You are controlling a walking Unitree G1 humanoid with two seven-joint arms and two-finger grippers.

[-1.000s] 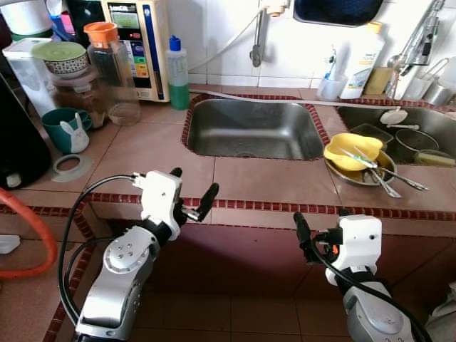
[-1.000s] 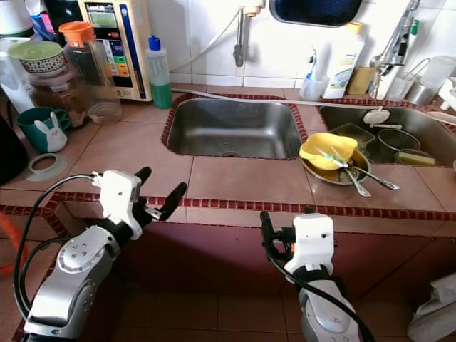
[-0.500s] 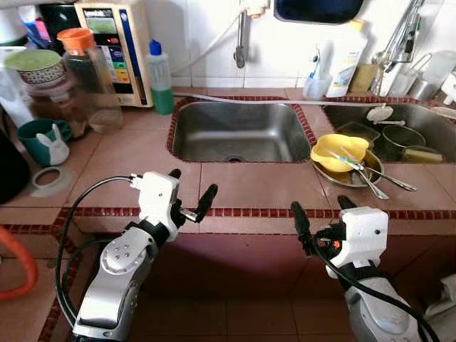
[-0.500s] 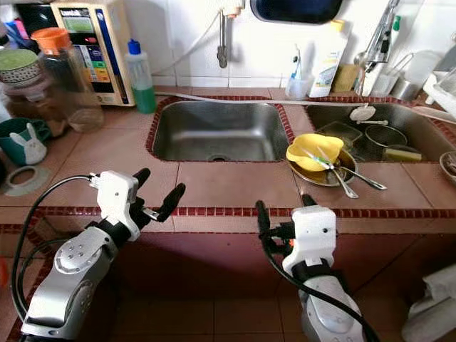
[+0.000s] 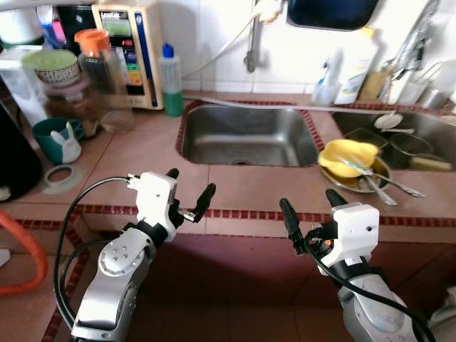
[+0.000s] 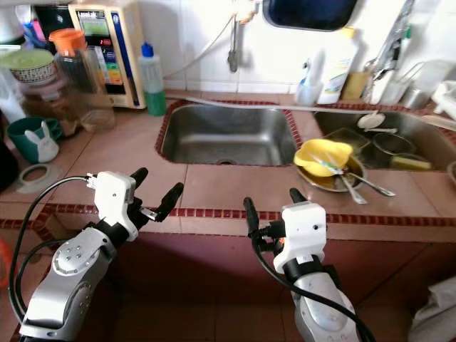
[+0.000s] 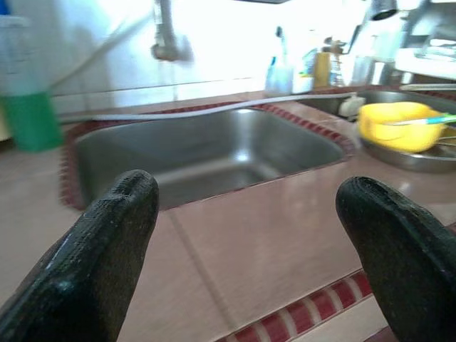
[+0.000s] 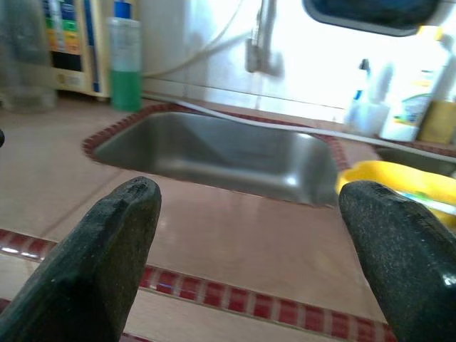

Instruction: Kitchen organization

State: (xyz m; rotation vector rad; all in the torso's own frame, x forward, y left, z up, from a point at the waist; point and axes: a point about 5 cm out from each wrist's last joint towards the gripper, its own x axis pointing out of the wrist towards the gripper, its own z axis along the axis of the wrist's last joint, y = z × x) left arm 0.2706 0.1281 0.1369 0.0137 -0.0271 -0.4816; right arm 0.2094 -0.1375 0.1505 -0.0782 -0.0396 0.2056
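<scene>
Tiled counter (image 5: pixel 135 153) with steel sink (image 5: pixel 248 135); yellow bowl (image 5: pixel 348 154) sits on metal plate (image 5: pixel 370 179) right of it. Left gripper (image 5: pixel 187 191) and right gripper (image 5: pixel 310 211) hover at counter edge, fingers spread, empty.

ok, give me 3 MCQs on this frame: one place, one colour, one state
1. Where is the yellow bowl?
A. in the left sink
B. on a metal plate between the two sinks
C. on the floor

2. What colour is the jar lid?
A. orange
B. black
C. white

3. How are the left gripper and right gripper?
A. both open, holding nothing
B. left shut on a cup
C. right shut on a spoon

Answers: 1 B, it sits on the plate by the near sink. 2 A, the cap shows orange. 3 A, wrist views show jaws spread with nothing between.
</scene>
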